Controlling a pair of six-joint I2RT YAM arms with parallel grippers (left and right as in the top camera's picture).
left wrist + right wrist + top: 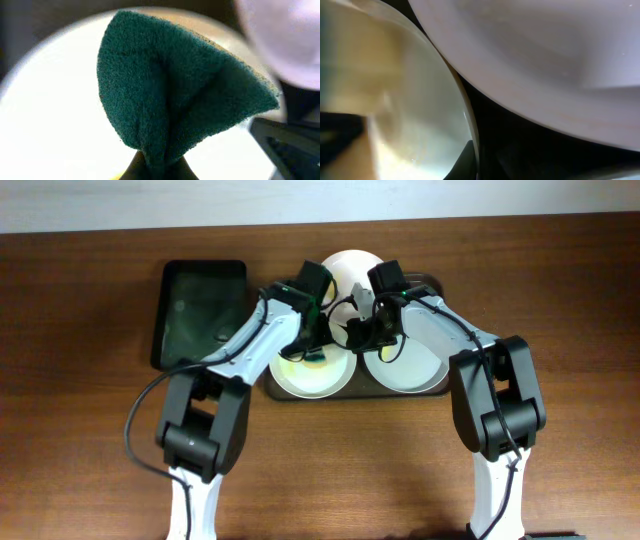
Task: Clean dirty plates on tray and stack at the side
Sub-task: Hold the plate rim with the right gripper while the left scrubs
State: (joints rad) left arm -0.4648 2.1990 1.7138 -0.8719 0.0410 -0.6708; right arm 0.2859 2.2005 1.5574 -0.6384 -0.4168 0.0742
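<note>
Three white plates lie on the dark tray (pixel 358 393): one at the back (pixel 350 268), one front right (pixel 410 368), and a front left plate (pixel 305 375) with yellow smears. My left gripper (pixel 318 352) is shut on a folded green sponge (pixel 175 85) just above the front left plate (pixel 50 115); its fingertips (pixel 159 167) pinch the sponge's bottom. My right gripper (pixel 358 332) is shut on that plate's rim (pixel 468 125), with one dark finger (pixel 462 162) showing under it. Another white plate (pixel 545 60) fills the upper right of the right wrist view.
A smaller black rectangular tray (pixel 198 310) lies to the left of the plates' tray. Both arms reach in over the brown wooden table (pixel 80 430) from its near edge and come close together above the tray's middle.
</note>
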